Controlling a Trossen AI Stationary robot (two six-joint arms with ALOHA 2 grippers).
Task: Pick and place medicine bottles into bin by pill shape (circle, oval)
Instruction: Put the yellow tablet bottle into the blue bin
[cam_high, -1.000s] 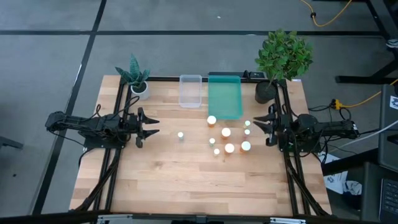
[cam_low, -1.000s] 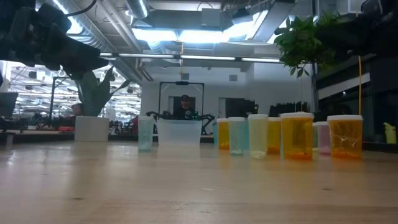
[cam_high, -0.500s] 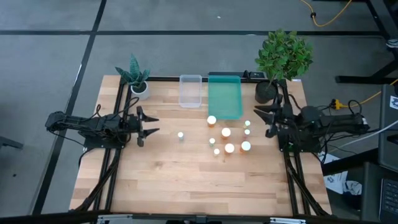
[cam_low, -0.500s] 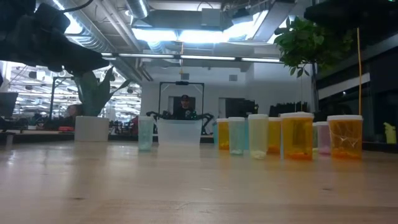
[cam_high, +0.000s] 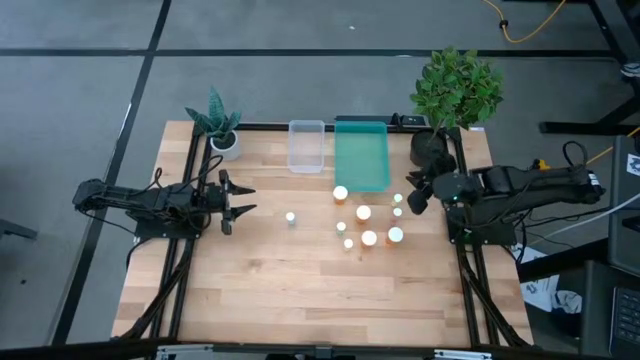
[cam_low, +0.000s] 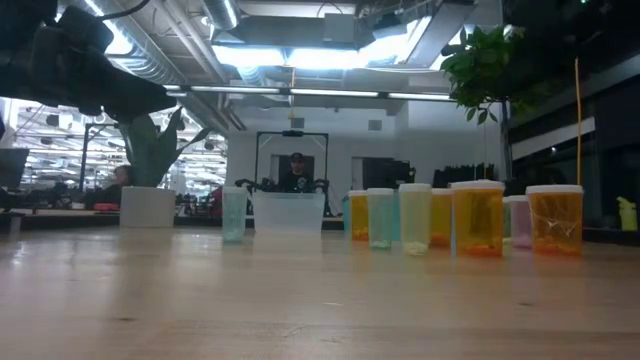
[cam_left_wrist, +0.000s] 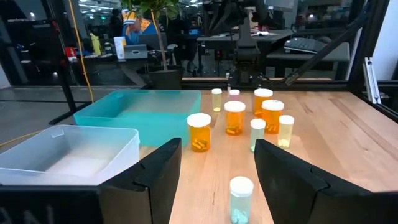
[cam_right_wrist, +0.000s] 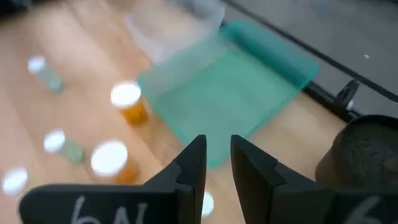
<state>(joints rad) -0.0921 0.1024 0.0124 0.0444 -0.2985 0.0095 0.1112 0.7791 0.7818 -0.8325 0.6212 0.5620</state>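
From my seat nothing looks sorted yet: the teal bin (cam_high: 361, 157) at twelve o'clock of the table (cam_high: 250, 290) and the clear bin (cam_high: 306, 146) beside it both seem empty. All the medicine bottles (cam_high: 368, 220) stand at about two o'clock of centre, one stray pale bottle (cam_high: 290, 216) toward nine. My right gripper (cam_high: 412, 197), slightly open and empty, hangs over the cluster's three o'clock edge; my left gripper (cam_high: 243, 200) waits partly spread at nine.

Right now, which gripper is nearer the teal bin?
The right gripper, just off the teal bin's near right corner. The left gripper waits far across the table, beyond the clear bin.
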